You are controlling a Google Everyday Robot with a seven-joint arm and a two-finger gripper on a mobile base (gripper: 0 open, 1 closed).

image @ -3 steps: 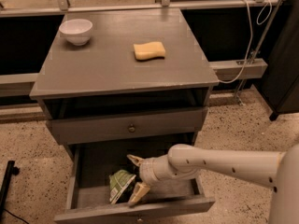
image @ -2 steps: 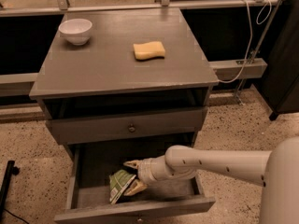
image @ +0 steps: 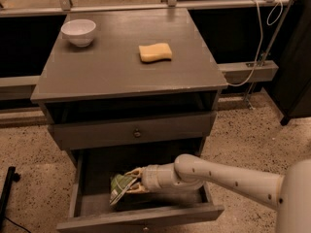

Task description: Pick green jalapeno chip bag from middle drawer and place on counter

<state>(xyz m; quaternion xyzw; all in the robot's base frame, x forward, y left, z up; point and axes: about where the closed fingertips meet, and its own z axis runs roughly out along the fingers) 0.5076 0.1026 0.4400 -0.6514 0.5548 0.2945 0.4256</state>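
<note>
While the arm point(image: 228, 177) reaches in from the 4 o'clock corner of the view, its pincer point(image: 132, 181) sits inside the open middle drawer point(image: 141, 218), low in the frame at about 6 o'clock. The pincer is closed around the right end of the green jalapeno chip bag point(image: 119, 187), with one tan finger above the bag and one below it. The bag is tilted, its left end sloping down toward 7 o'clock, and it lies over the left half of the drawer's bare grey floor. Whether its lower edge touches that floor cannot be told.

Directly at 12 o'clock from the open drawer is the shallower upper drawer front point(image: 97, 136), closed, with a small round knob point(image: 137, 133) at its middle. Above that, a dark open gap runs under the grey surface point(image: 116, 72) of the cabinet.

On the surface, a white bowl point(image: 78, 31) stands upright near the far left corner, at about 10 o'clock from the surface's middle. A yellow sponge point(image: 155, 52) lies flat at about 3 o'clock from the middle, well apart from the bowl.

At 3 o'clock from the cabinet, a pale cable point(image: 256, 42) hangs down to a low grey ledge point(image: 248, 71). Speckled flooring point(image: 252, 135) surrounds the cabinet, and a black object point(image: 7, 188) shows at the 8 o'clock edge.
</note>
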